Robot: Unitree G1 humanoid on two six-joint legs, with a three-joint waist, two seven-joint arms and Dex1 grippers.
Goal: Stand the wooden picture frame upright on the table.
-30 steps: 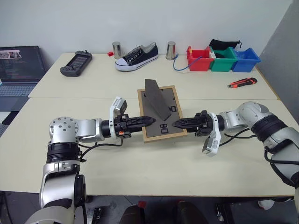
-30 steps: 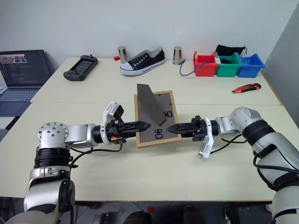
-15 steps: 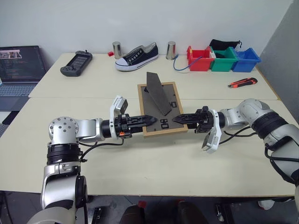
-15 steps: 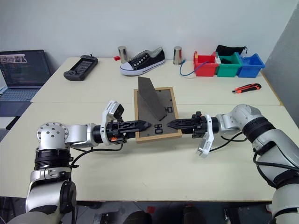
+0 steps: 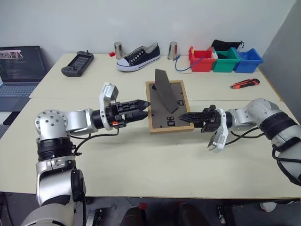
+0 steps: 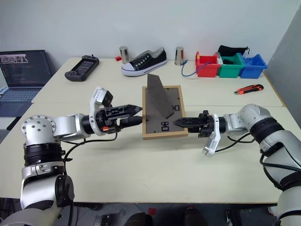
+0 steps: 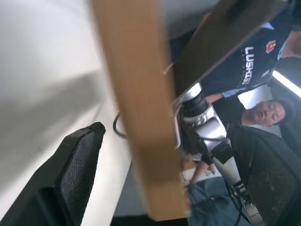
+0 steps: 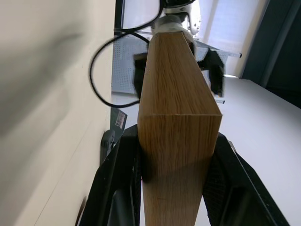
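The wooden picture frame (image 5: pixel 162 113) leans with its dark back toward me and its fold-out stand (image 5: pixel 164 91) sticking out, its lower edge well above the table (image 5: pixel 141 160). My right gripper (image 5: pixel 184 117) is shut on the frame's lower right side; in the right wrist view both fingers (image 8: pixel 117 188) press on the light-wood edge (image 8: pixel 176 141). My left gripper (image 5: pixel 142 107) is open at the frame's left side. Its fingers (image 7: pixel 70 174) stand apart on either side of the wooden edge (image 7: pixel 141 108), with gaps between.
Along the far edge lie a game controller (image 5: pixel 76 63), a black sneaker (image 5: pixel 138 56), two metal cans (image 5: pixel 117 49), and red, green and blue bins (image 5: pixel 225 60). A box cutter (image 5: pixel 244 84) lies at the right. A laptop (image 5: pixel 19 66) sits far left. A person (image 7: pixel 254 80) shows beyond the table.
My left gripper has opened and let go of the frame's left edge, rising a little. The frame has shifted slightly right and up, still held by the right gripper.
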